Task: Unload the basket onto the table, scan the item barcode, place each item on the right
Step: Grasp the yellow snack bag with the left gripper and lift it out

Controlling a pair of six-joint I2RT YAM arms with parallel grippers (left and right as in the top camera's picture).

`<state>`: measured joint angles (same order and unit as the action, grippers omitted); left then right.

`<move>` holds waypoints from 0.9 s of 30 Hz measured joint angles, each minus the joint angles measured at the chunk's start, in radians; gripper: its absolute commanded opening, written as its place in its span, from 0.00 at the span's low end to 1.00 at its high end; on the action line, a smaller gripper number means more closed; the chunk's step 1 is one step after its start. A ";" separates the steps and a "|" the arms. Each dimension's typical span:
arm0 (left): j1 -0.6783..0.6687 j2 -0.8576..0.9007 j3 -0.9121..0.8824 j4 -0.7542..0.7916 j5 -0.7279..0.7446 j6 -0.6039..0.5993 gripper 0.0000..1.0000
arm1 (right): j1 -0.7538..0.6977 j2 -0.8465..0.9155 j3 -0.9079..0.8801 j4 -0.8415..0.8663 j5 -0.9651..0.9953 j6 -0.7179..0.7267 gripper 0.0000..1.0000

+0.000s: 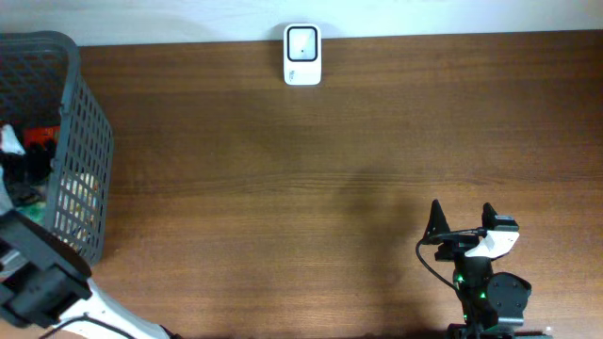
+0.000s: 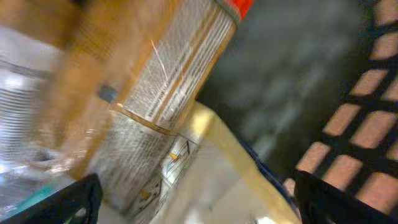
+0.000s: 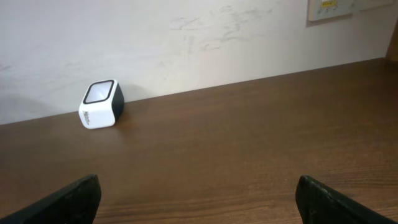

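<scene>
inside the basket [image 1: 89,141], the left gripper [image 2: 199,208] hangs with jaws spread wide over packaged items [image 2: 174,81], gripping nothing; right gripper [image 1: 463,215] likewise spread and empty, facing the scanner [image 1: 302,55].

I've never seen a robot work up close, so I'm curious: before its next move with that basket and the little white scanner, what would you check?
1. Left gripper open, down inside the dark grey mesh basket: ok.
2. An item gripped for scanning: not ok, nothing is held.
3. Barcode findable on the printed package with orange trim: cannot tell, the view is blurred.
4. Small white box-shaped scanner standing at the far edge of the brown wooden table: ok.
5. Right gripper open, empty and well apart from the scanner: ok.
</scene>
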<state>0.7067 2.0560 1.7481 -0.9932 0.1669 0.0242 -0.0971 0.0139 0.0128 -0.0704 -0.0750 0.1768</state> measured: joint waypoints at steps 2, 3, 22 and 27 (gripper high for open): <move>0.000 0.046 -0.002 -0.029 0.015 0.023 0.85 | 0.000 0.000 0.000 0.000 0.000 0.000 0.99; 0.000 0.062 -0.003 -0.047 0.030 0.042 0.76 | 0.000 0.000 0.000 0.000 0.000 0.000 0.99; 0.002 0.077 0.767 -0.354 0.070 0.103 0.00 | 0.000 -0.001 0.000 0.000 0.000 0.000 0.99; -0.044 -0.069 1.002 -0.455 0.072 0.087 0.00 | 0.000 -0.001 0.000 0.000 0.000 0.000 0.99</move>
<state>0.6628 1.9873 2.7499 -1.4483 0.2394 0.1112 -0.0971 0.0128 0.0128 -0.0704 -0.0753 0.1768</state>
